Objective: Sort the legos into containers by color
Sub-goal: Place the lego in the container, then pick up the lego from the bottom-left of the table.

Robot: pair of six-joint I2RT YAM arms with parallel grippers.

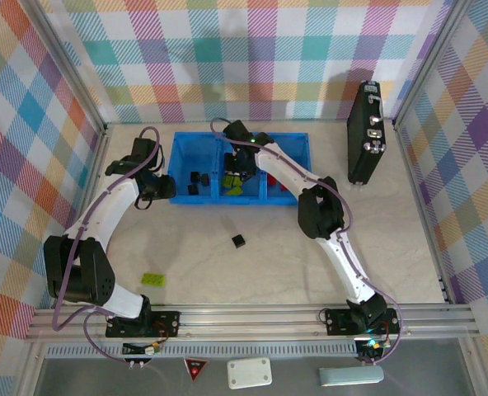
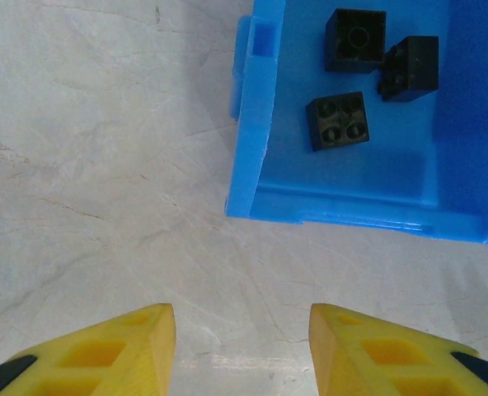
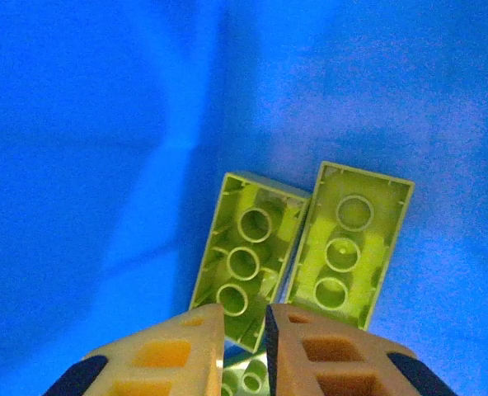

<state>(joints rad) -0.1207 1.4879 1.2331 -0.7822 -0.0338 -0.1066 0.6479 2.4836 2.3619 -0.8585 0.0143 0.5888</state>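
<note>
Tall black case point(image 1: 366, 132) far right, loose black cube point(image 1: 239, 240) and lime brick point(image 1: 153, 280) on the table point(image 1: 392, 247), blue tray point(image 2: 256, 107) with black bricks point(image 2: 338, 120) left, lime bricks point(image 3: 349, 243) middle, right gripper point(image 3: 244, 318) low over these, nearly closed, hold unclear, left gripper point(image 2: 240, 312) agape, empty, beside tray corner.

A third lime-green brick point(image 3: 246, 373) lies mostly hidden behind the fingertips of the right tool point(image 3: 245, 312); whether they pinch it cannot be told. From above, the right arm point(image 1: 285, 169) covers most of the red legos point(image 1: 283, 189). The left wrist view's edges cut off the blue tray point(image 2: 256, 115).
</note>
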